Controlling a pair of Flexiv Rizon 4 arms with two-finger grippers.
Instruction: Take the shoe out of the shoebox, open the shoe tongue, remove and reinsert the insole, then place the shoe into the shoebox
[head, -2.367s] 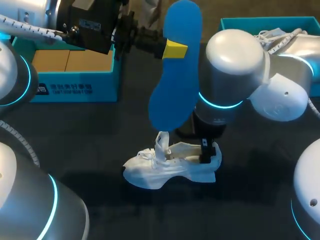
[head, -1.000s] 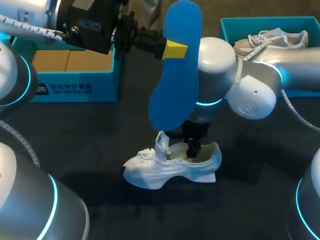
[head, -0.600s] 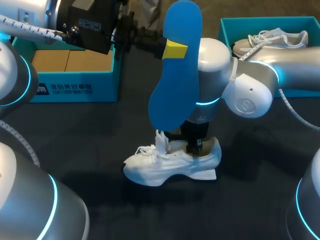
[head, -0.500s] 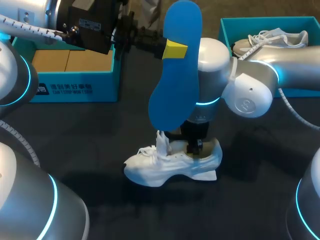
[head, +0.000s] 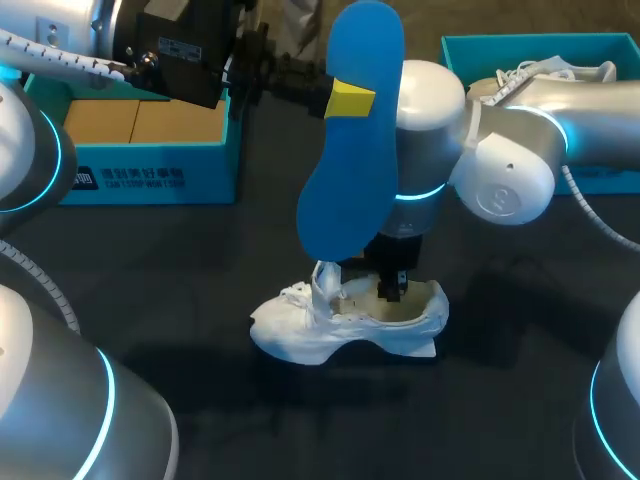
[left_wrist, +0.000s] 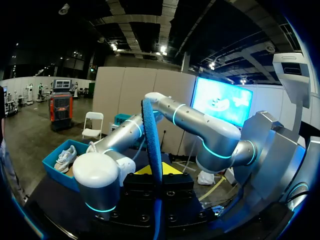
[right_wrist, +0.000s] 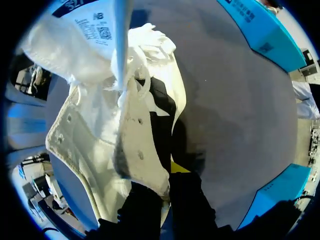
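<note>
A white shoe (head: 345, 322) stands on the dark table, toe toward my left, its tongue pulled up. From above, my right gripper (head: 392, 286) is shut on the shoe's side wall beside the opening. In the right wrist view the dark fingers of that gripper (right_wrist: 166, 182) pinch the shoe's white wall (right_wrist: 135, 150) from both sides. My left gripper (head: 348, 100) hangs above the shoe, shut on the blue insole (head: 350, 150), which dangles upright. The left wrist view shows the insole (left_wrist: 151, 135) edge-on, pinched in my left gripper (left_wrist: 155, 176).
An open teal shoebox (head: 150, 150) sits at the back left. A second teal box (head: 470, 45) at the back right holds another white shoe (head: 560, 72). Both boxes' walls (right_wrist: 260, 30) show beyond the shoe in the right wrist view.
My right gripper has shut on the shoe's side wall. The left arm and the insole have not moved.
</note>
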